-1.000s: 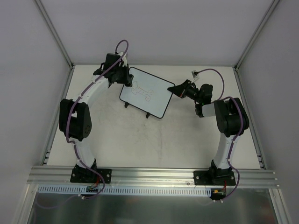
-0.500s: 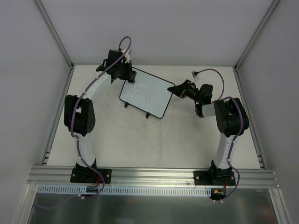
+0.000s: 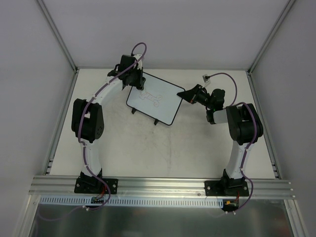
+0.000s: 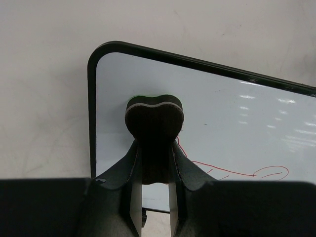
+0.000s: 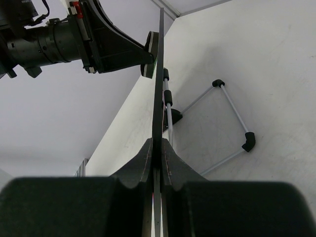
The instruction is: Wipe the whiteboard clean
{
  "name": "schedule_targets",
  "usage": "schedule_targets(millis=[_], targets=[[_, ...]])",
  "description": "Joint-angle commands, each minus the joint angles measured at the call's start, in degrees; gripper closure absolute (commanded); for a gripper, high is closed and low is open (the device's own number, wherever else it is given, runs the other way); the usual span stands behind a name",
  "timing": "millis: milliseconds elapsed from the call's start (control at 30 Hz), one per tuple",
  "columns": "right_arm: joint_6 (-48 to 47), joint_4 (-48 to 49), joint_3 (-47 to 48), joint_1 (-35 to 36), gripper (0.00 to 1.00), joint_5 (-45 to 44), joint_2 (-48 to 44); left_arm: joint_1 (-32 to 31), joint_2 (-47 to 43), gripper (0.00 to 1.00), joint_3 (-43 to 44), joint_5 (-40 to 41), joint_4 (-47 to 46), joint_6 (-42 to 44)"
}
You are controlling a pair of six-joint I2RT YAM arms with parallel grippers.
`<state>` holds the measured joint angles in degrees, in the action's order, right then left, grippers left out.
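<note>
The whiteboard [image 3: 154,102] is a small white board with a thin black frame and a bone-shaped red line drawing, propped tilted on its stand at the back middle of the table. My left gripper [image 3: 139,83] is shut on a dark heart-shaped eraser [image 4: 154,121] and presses it on the board's upper left corner [image 4: 113,89], above the end of the red line [image 4: 232,173]. My right gripper [image 3: 183,95] is shut on the board's right edge [image 5: 160,89], seen edge-on in the right wrist view.
The board's wire stand with black feet [image 5: 232,118] rests on the table behind it. A small white camera with a cable [image 3: 206,77] sits on my right arm's wrist. Grey walls enclose the table on three sides.
My left arm has swung right and toward the back, carrying the eraser from the board's left edge onto its upper left corner. The right arm and board have not moved.
</note>
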<state>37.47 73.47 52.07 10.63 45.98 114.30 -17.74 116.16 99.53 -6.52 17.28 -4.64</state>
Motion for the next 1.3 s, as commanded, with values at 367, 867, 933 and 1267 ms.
schedule_targets(millis=[367,867,933,1267], targets=[[0.06,14.24,1.36,0.18,1.0,3.95,-3.3,-0.81,-0.85,1.0,-4.5,0.2,-0.14,0.08],[-0.03,14.24,1.1,0.18,1.0,3.94,-3.65,-2.12,-8.49,1.0,-23.39,-2.97,-3.65,-4.93],[-0.12,14.24,1.19,0.09,1.0,3.77,-3.65,-2.13,-9.89,1.0,-25.51,-1.57,-4.36,-5.63],[-0.21,14.24,0.92,0.09,1.0,3.77,-3.82,-2.13,-10.25,1.0,-28.87,-3.58,-5.59,-7.66]])
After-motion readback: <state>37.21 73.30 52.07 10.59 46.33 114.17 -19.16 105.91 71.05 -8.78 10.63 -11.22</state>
